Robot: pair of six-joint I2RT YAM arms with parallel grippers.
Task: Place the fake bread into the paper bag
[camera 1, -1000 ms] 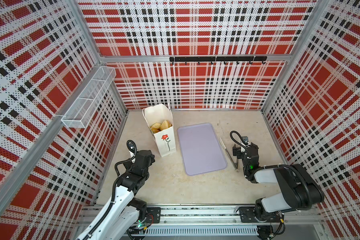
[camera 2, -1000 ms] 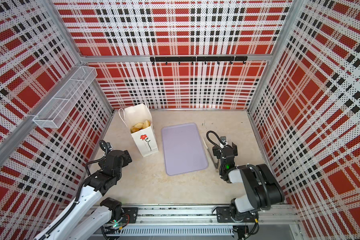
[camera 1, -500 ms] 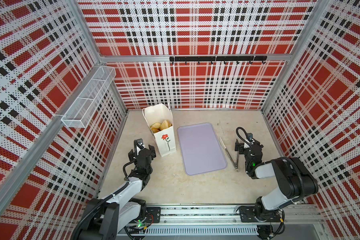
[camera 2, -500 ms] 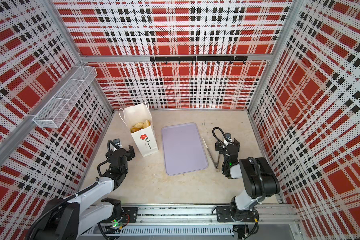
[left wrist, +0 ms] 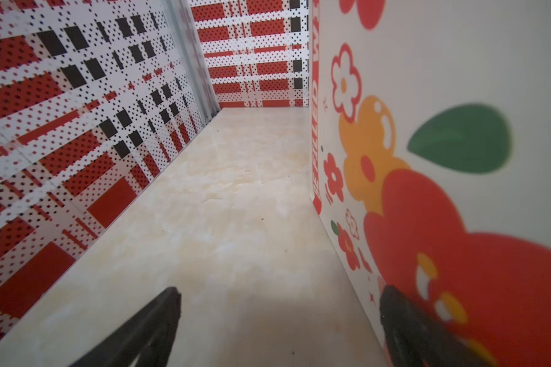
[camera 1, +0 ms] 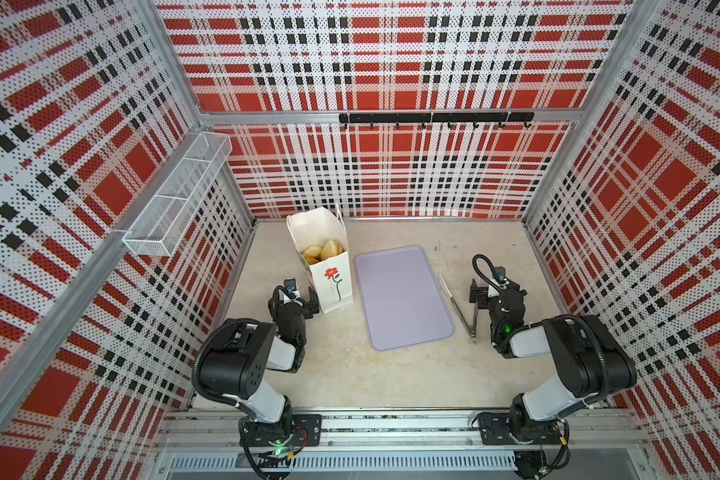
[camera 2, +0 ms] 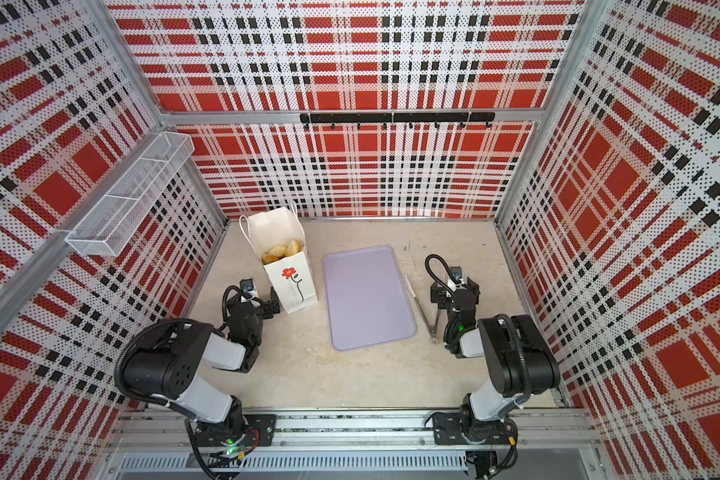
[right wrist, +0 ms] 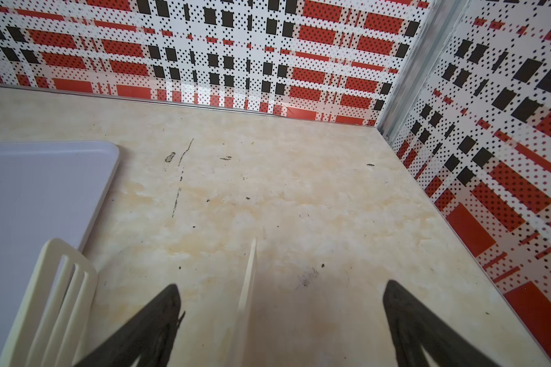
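The paper bag (camera 1: 329,270) is standing upright toward the back left corner of the bench (camera 1: 391,382). The bread (camera 1: 323,251) is lying inside it and is showing at the open top. The left tool (left wrist: 279,290) is sitting low just beside the bag, its fingers apart and gripping nothing. The right tool (right wrist: 280,286) is also spread wide near the right edge. One arm of the tongs (camera 1: 460,307) is lying between its fingers, beside the lilac tray (camera 1: 400,299).

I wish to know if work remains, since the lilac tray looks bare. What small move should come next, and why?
Likely move the left tool further forward against the paper bag, nudging it to the right: the tray is bare, the bread lies inside, and the open tool sits close beside it.
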